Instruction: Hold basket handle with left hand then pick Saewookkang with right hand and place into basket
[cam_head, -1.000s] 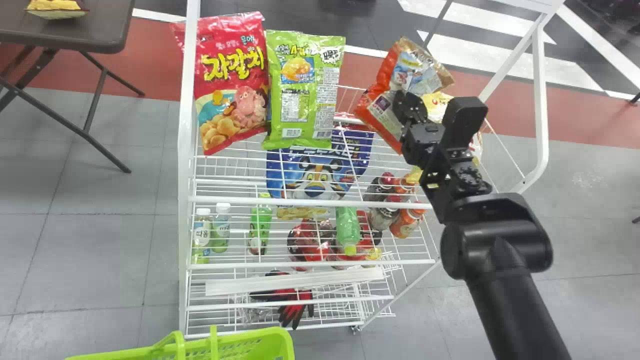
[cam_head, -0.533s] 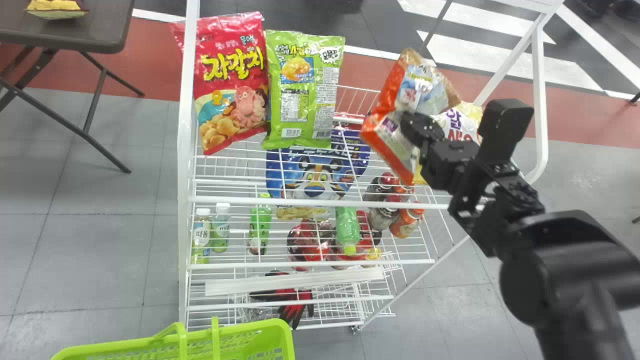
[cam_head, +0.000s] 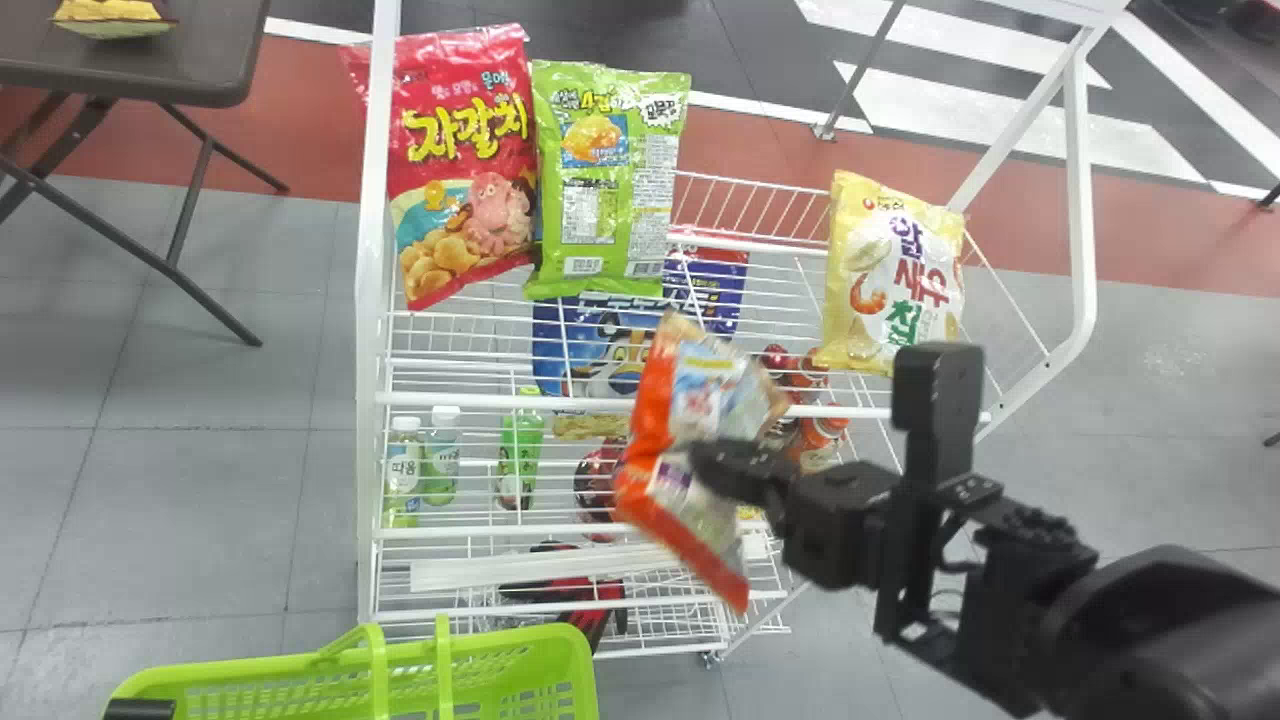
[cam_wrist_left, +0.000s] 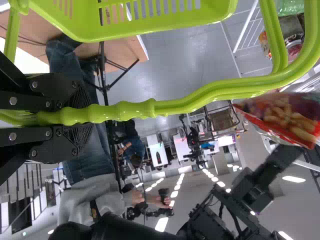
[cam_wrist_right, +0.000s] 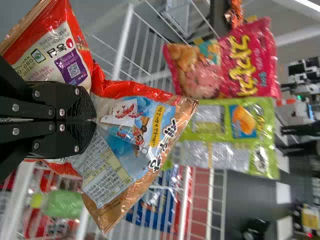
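Head view: nearest, at the bottom edge left of centre, lies the green basket (cam_head: 530, 645). A bit of the left gripper (cam_head: 140, 709) shows at its left end. In the left wrist view, that gripper's two fingers are clamped on the ribbed part of the basket handle (cam_wrist_left: 125, 111), one on either side of it.

The right arm (cam_head: 1030, 600) reaches across from the lower right, in front of the white wire rack (cam_head: 620, 403). At its end, the right gripper (cam_head: 712, 468) is closed on the Saewookkang (cam_head: 690, 400), the orange-red snack bag. The right wrist view shows both fingers together at the bag's middle, the wrapper creased around the tips. The bag hangs tilted above and to the right of the basket, outside it, with its back panel toward the head camera.

Behind it, low on the rack, are red-and-black gloves (cam_head: 600, 598). Two white-capped bottles (cam_head: 404, 465) stand higher up at the left, with a green bottle (cam_head: 521, 450) to their right. Orange-labelled bottles (cam_head: 822, 430) are at the right, partly behind the Saewookkang. A blue bag (cam_head: 562, 345) with a tiger on it is partly covered by the Saewookkang too.

At the top of the rack, a red bag (cam_head: 465, 150) and a green bag (cam_head: 610, 180) sit side by side at the left, and a yellow bag (cam_head: 890, 275) leans at the right. Farther off, at the upper left, a dark folding table (cam_head: 170, 70) holds a small yellow package (cam_head: 112, 25).
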